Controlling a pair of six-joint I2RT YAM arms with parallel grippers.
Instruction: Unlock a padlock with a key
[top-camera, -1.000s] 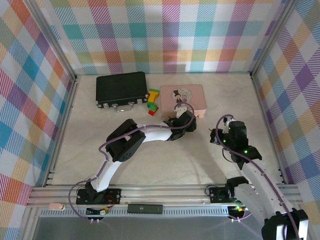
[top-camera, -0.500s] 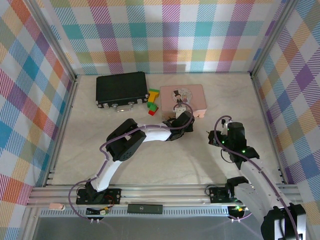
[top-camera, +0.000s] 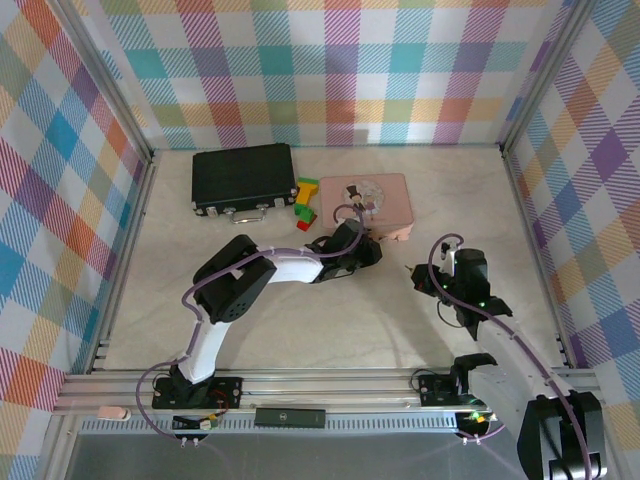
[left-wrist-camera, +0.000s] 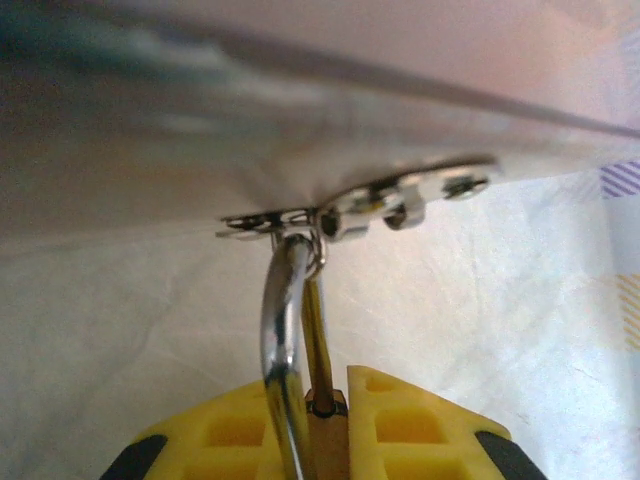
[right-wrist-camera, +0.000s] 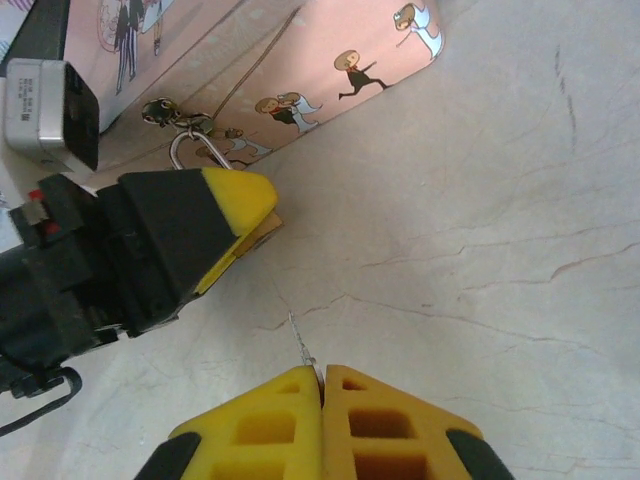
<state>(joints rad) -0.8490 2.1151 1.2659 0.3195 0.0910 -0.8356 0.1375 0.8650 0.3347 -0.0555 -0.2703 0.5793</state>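
The padlock (left-wrist-camera: 326, 452), a small brass body on a thin silver shackle (left-wrist-camera: 280, 330), is hooked to a tin on the pale table (top-camera: 330, 320). The pink tin (top-camera: 390, 195) lies just beyond the left tool (top-camera: 372, 242). Its metal clasp (left-wrist-camera: 400, 205) sits directly ahead of that tool's yellow fingers (left-wrist-camera: 420, 430), with the shackle threaded through it. The left tool is clamped on the padlock's body, one pad on each side, so the lock's long axis runs straight out from the tool toward the clasp. The right tool (right-wrist-camera: 322, 385) hovers to the right of the left one, apart from it. Its jaws are pressed together on a thin metal sliver, by all appearances the key (right-wrist-camera: 298, 342), which juts forward from between them. Seen from the right wrist, the padlock lies ahead and to the left of the right tool, a corner of brass showing below the left tool's yellow tip, bare table between. The blade points roughly toward that exposed end but looks offset to its right. The coming move likely calls for a short slide forward and left, blade in line with the lock's axis. Whether the keyhole faces the blade cannot be told.
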